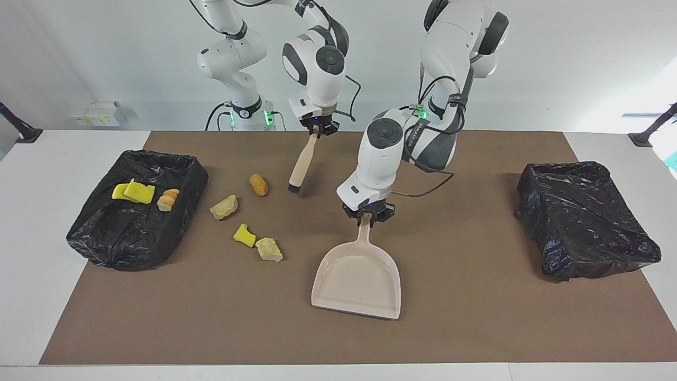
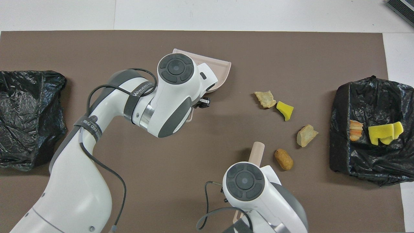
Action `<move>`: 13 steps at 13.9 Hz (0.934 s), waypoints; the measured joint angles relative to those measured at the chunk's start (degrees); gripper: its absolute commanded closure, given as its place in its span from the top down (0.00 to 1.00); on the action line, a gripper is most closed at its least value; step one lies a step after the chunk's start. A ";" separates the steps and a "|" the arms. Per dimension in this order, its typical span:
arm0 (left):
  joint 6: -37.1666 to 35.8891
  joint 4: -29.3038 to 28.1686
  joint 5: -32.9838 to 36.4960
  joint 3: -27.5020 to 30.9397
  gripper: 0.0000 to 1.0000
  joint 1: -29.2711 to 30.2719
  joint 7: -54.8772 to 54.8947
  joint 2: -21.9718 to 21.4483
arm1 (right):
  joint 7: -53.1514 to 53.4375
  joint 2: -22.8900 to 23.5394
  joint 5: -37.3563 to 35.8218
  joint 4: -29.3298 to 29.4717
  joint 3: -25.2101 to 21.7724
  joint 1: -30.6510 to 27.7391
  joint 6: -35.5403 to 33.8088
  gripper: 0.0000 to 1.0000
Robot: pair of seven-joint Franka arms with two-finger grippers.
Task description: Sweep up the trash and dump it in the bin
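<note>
While four scraps (image 1: pixel 245 216) lie loose on the brown mat (image 1: pixel 476 317) beside the bin (image 1: pixel 95 238) at the right arm's end, three more sit inside it. You see the left gripper (image 1: pixel 367 217) clamped on the dustpan (image 1: pixel 357 286) handle, the pan tilted. The right gripper (image 1: pixel 316 129) is clamped on a brush (image 1: pixel 300 165) hanging over the mat near the brown nugget (image 1: pixel 258 184).

A large flat brown mat (image 1: pixel 476 328) covers most of the white table (image 1: pixel 69 296) across the frame's middle. At the upper left, a small white box with yellow labels (image 1: pixel 95 112) sits against the pale wall.
</note>
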 measured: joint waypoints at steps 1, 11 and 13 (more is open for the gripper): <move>-2.31 -0.04 0.00 0.09 0.00 0.95 4.31 -1.42 | 0.68 -0.32 -0.52 0.00 -0.05 -1.90 -0.85 0.00; -8.76 -13.35 0.77 0.92 0.00 12.49 63.23 -17.47 | -0.96 -6.37 -1.38 -4.70 0.07 -19.28 -4.29 0.00; -8.48 -16.17 0.77 0.85 0.00 13.16 68.75 -18.57 | -6.75 -7.67 -1.50 -7.62 0.08 -22.79 -2.14 0.00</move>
